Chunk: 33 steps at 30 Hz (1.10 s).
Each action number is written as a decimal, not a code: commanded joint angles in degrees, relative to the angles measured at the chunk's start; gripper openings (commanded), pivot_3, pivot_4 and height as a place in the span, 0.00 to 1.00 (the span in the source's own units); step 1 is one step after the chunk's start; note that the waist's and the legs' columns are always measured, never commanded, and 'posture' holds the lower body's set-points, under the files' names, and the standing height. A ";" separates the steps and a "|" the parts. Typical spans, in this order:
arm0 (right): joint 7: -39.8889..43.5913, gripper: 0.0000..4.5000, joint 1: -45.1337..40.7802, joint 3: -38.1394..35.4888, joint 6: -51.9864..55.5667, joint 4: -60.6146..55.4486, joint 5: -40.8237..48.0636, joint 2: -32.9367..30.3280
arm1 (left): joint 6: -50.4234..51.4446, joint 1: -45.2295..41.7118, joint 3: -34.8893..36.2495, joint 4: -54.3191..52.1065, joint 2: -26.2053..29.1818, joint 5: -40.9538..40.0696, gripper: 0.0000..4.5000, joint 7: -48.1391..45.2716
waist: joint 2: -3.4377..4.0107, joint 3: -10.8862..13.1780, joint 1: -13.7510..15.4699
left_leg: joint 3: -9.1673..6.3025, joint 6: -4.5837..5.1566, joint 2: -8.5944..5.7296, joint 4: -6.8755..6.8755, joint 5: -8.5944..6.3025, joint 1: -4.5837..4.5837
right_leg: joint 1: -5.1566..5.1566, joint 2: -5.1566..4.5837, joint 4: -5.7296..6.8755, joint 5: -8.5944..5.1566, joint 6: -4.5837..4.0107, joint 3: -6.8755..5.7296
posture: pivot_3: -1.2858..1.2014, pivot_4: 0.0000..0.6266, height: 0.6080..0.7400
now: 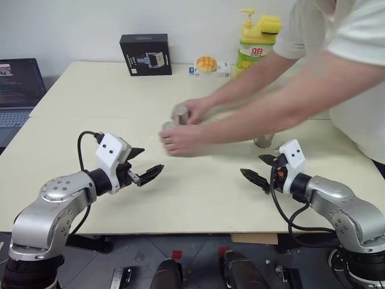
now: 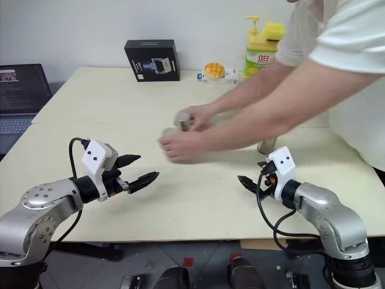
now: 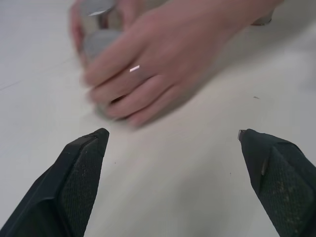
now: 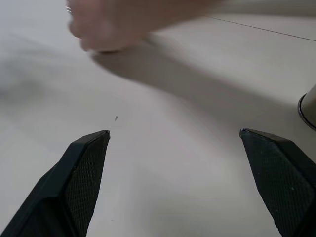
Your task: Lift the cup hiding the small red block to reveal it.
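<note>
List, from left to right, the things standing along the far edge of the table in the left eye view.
Black box → small orange-topped item on a packet → yellow-green pump bottle.

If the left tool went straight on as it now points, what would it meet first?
Most likely the person's hand covering a cup on the table. The open left tool aims at it over bare tabletop, though depth is uncertain.

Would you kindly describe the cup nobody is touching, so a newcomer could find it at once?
Start at the cream table and follow the person's forearm toward the robot's right gripper. Just behind that gripper, under the forearm, stands a small silvery metal cup. Unlike the two cups in the person's hands, it stands alone.
</note>
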 commanded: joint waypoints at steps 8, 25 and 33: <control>0.53 0.99 -1.13 0.04 -1.49 -0.52 0.21 0.18 | -1.68 0.48 1.90 -0.52 0.92 1.10 1.00 -0.28 | 0.00 0.00 0.00 | 0.00 0.00 0.00 0.00 0.00 0.00 | 0.00 0.00 0.00 0.00 0.00 0.00 | 0.52 0.24 1.00; 9.48 0.99 -3.22 2.71 1.09 -5.25 9.77 -1.08 | -13.97 -5.66 -1.23 12.09 -10.60 10.69 1.00 11.46 | -0.01 -0.01 0.67 | -0.07 0.00 -0.03 0.14 0.00 0.01 | 0.08 0.00 0.03 0.03 0.05 -0.07 | 0.52 0.24 1.00; 7.40 0.99 -4.58 3.72 1.01 -5.60 9.86 -0.13 | -28.86 -18.55 -7.43 34.86 -19.19 19.86 1.00 15.99 | -0.05 -0.04 1.61 | -0.04 0.01 -0.07 0.27 0.01 -0.04 | 0.11 0.00 0.00 0.14 0.21 -0.02 | 0.52 0.24 1.00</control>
